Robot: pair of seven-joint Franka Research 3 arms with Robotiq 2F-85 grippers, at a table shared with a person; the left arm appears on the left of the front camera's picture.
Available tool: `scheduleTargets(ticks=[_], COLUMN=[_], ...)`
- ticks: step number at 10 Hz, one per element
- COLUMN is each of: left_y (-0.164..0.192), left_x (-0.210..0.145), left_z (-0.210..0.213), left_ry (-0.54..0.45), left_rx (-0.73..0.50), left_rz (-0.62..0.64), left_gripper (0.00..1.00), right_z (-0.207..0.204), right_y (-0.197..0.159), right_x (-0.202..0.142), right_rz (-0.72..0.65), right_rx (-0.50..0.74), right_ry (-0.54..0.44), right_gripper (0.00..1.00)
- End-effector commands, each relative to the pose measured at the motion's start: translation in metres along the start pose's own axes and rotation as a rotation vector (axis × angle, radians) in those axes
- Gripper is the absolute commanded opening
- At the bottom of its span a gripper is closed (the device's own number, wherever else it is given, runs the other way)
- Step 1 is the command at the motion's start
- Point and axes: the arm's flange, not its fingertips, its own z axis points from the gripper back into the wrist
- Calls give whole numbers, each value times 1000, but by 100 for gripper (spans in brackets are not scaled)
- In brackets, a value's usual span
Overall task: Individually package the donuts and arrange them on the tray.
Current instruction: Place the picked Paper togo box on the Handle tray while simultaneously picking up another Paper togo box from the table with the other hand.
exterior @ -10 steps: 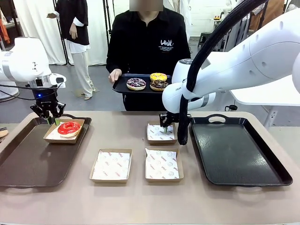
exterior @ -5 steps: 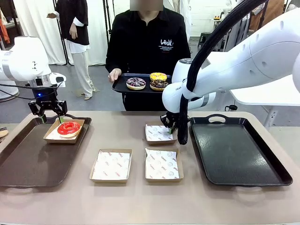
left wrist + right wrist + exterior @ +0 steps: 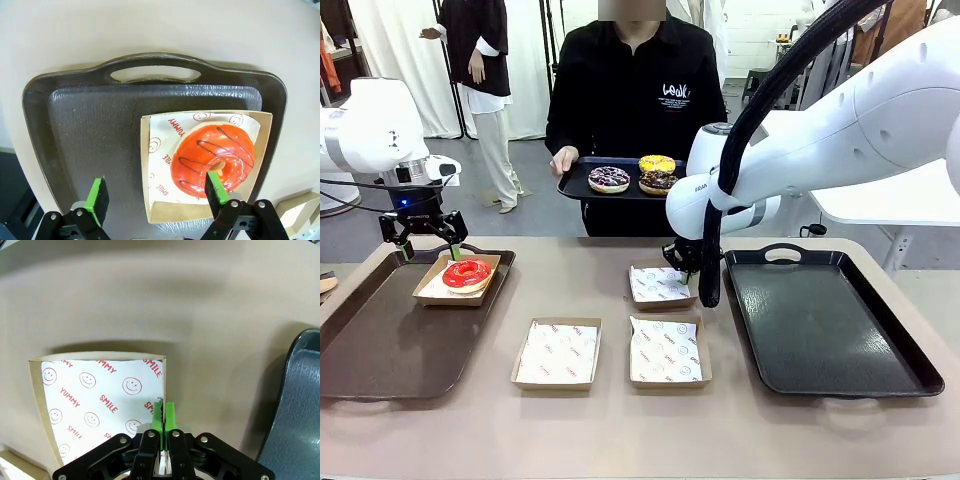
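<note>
Far left, brown tray (image 3: pixel 360 360) (image 3: pixel 90 130): lies along the table's 9 o'clock edge, one handle at its 12 o'clock end. Open carton (image 3: pixel 428 292) (image 3: pixel 170 214) lined with printed paper: sits in that tray's 1 o'clock corner and carries the red donut (image 3: pixel 467 274) (image 3: pixel 195 155), flat, ring up, dark drizzle lines across the icing. Left gripper (image 3: pixel 430 250) (image 3: pixel 156 194): hangs above the carton's 11 o'clock side with jaws spread wide, clear of the donut. In the wrist view, one green pad over plain tray, the other over the donut's edge. Toward the middle, near the table's 6 o'clock edge, left carton (image 3: pixel 556 383) and centre carton (image 3: pixel 668 382): stand side by side, both paper-lined. Beyond the table at 12 o'clock, person's hand (image 3: pixel 565 160): holds a small dark tray (image 3: pixel 582 188) bearing the purple donut (image 3: pixel 609 179) at 9 o'clock, the yellow donut (image 3: pixel 658 163) at 1 o'clock and the chocolate donut (image 3: pixel 659 181) at 4 o'clock. At 12 o'clock of the centre carton, far carton (image 3: pixel 660 303) (image 3: pixel 100 356): rests on the table, paper-lined too. Right gripper (image 3: pixel 682 268) (image 3: pixel 162 415): reaches down near that carton's 1 o'clock corner, pads pressed together on its side wall, pinching the cardboard. Rightmost, black tray (image 3: pixel 840 340) (image 3: pixel 300 405): lies at the table's 3 o'clock side, handle at 12 o'clock.
</note>
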Motion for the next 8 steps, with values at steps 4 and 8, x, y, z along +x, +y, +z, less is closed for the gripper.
scheduleTargets(ticks=[4, 8], left_y=[35, 145], left_x=[-63, -146], left_z=[64, 135], left_ry=[-7, -29], left_rx=[-260, -731], left_rz=[-74, -61], left_gripper=[100, 100], right_z=[71, 147], right_y=[7, 7], right_x=[-15, -4], right_rz=[-57, -136], right_rx=[-95, -82], right_ry=[10, 20], right_gripper=[0, 0])
